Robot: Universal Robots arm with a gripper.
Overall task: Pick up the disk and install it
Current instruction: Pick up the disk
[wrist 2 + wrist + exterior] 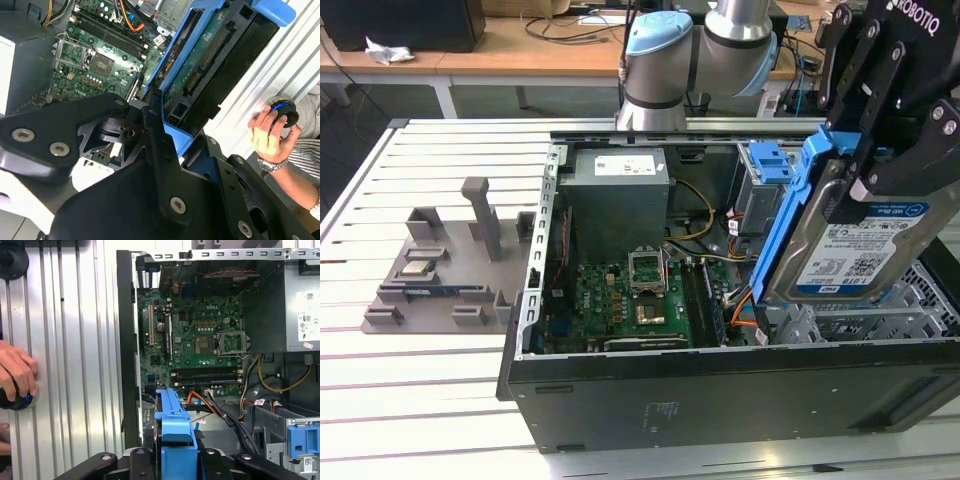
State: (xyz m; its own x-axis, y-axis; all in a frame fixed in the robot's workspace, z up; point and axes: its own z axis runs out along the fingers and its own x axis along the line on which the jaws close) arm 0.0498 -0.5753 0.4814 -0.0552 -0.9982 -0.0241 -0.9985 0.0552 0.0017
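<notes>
Since the gripper [868,180] is clamped on the disk [850,250] and holds it aloft, the pickup looks done, but seating it is not. The disk hangs tilted just beneath the gripper, over the open computer case [720,395]: silver body, white-and-blue label, blue side-rail frame.

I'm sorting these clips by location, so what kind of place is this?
Most likely a robotics lab bench for computer assembly: an open desktop computer case sits on a slatted metal table, the gripper holds the disk above it, and desks with cables stand behind.
</notes>
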